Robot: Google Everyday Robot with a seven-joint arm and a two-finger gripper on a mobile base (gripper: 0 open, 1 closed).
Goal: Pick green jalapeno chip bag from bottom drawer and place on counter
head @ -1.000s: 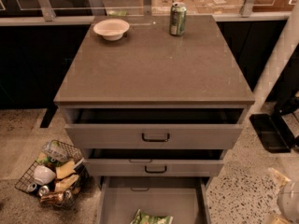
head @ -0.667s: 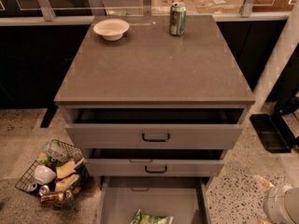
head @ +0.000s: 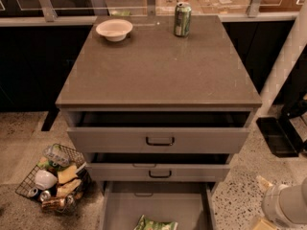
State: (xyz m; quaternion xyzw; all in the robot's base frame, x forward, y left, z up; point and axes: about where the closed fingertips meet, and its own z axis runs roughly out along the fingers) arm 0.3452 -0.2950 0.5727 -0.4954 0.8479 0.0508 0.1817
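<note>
The green jalapeno chip bag (head: 155, 223) lies in the open bottom drawer (head: 120, 207), near its front, and is cut off by the lower edge of the view. The counter (head: 158, 66) is the flat grey-brown top of the cabinet. My gripper (head: 269, 203) enters at the lower right corner, over the speckled floor to the right of the bottom drawer. It is level with the drawer and apart from the bag. Only its white housing and pale tips show.
A white bowl (head: 114, 29) and a green soda can (head: 182, 19) stand at the back of the counter. The two upper drawers (head: 159, 140) are partly pulled out above the bottom drawer. A wire basket (head: 53, 178) of trash sits on the floor at left. A black stand (head: 278, 135) is at right.
My gripper has moved a little to the left, further into view from the lower right corner. The bag, drawers and counter items have not moved.
</note>
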